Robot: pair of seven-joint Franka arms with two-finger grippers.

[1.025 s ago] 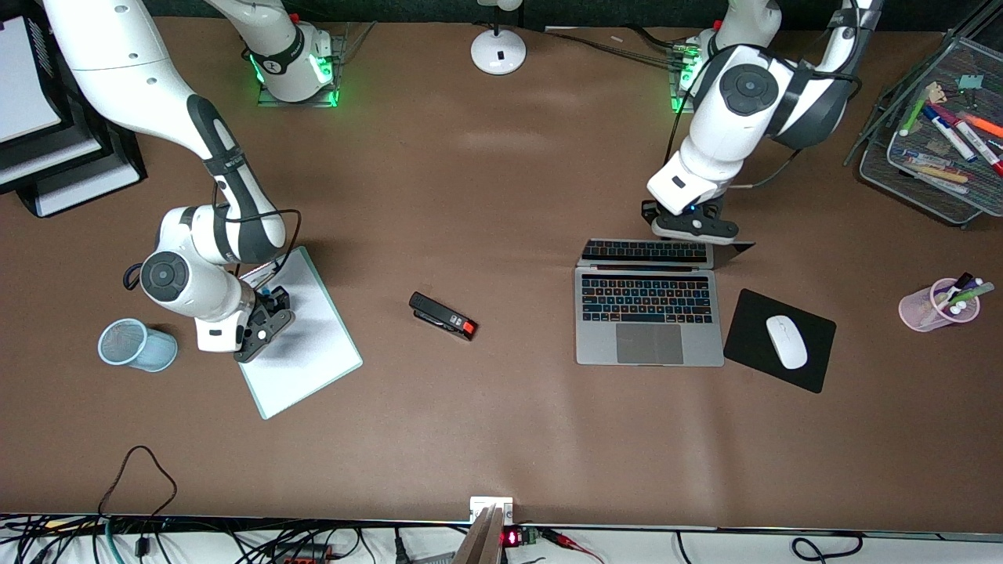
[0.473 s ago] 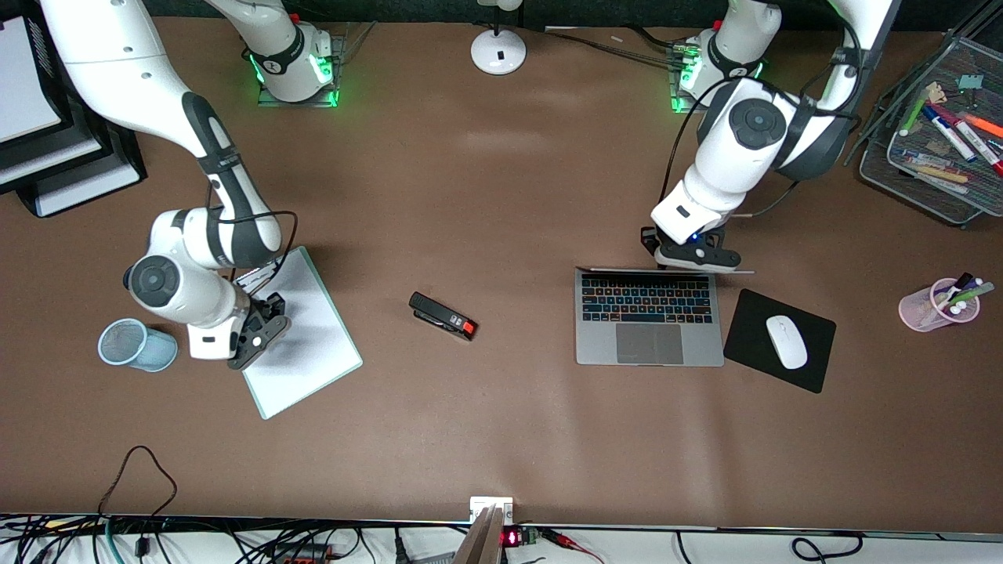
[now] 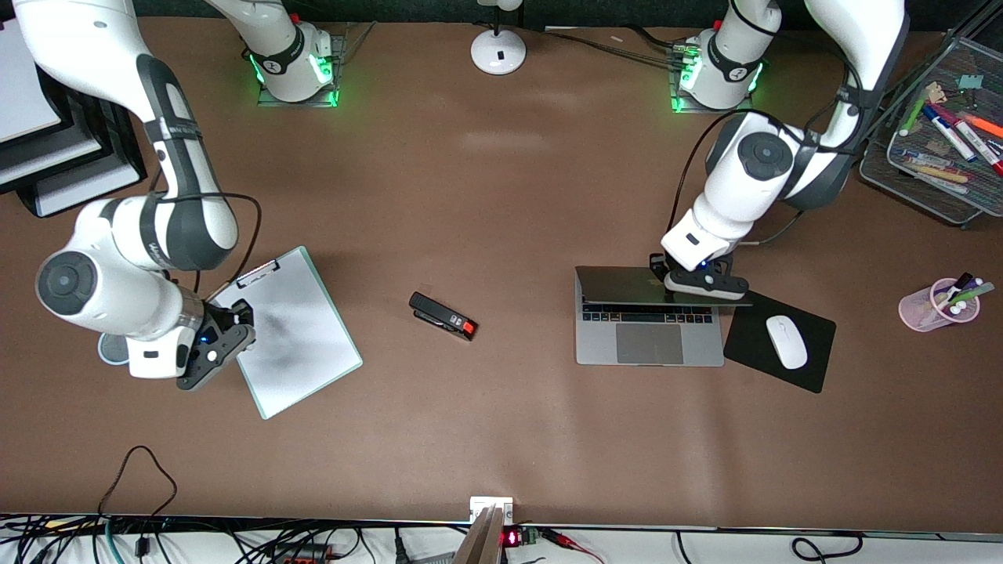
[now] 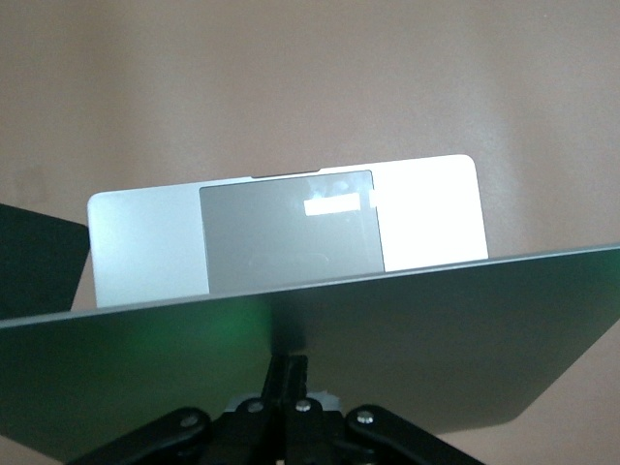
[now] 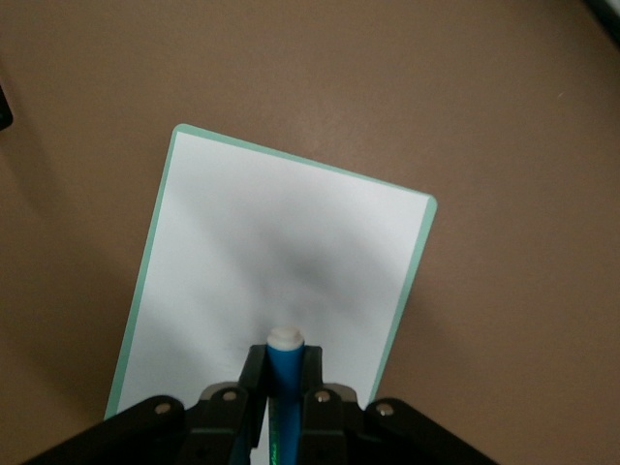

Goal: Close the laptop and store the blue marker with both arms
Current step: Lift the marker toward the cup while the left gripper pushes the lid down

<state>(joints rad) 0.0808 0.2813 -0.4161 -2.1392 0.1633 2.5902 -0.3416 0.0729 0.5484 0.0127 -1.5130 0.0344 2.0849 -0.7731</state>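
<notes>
The silver-grey laptop [image 3: 650, 345] lies toward the left arm's end of the table. Its lid [image 3: 619, 286] is tilted low over the keyboard, so only about two rows of keys and the trackpad [image 4: 291, 232] show. My left gripper [image 3: 700, 283] is shut and empty, its fingertips [image 4: 294, 373] pressed against the back of the lid. My right gripper [image 3: 210, 352] hangs over the edge of the clipboard [image 3: 294, 329], shut on the blue marker [image 5: 286, 356], whose white end pokes out past the fingers. From the front camera the marker is hidden by the hand.
A black stapler [image 3: 443, 316] lies mid-table. A black mouse pad [image 3: 748, 329] with a white mouse [image 3: 786, 341] sits beside the laptop. A pink cup of pens [image 3: 936, 305] and a mesh tray [image 3: 901, 184] stand at the left arm's end. A blue mesh cup [image 3: 110, 350] is mostly hidden under the right arm.
The left gripper pushed the lid from nearly upright down low over the keyboard. The right gripper closed on the marker, lifted it off the clipboard and moved toward the mesh cup.
</notes>
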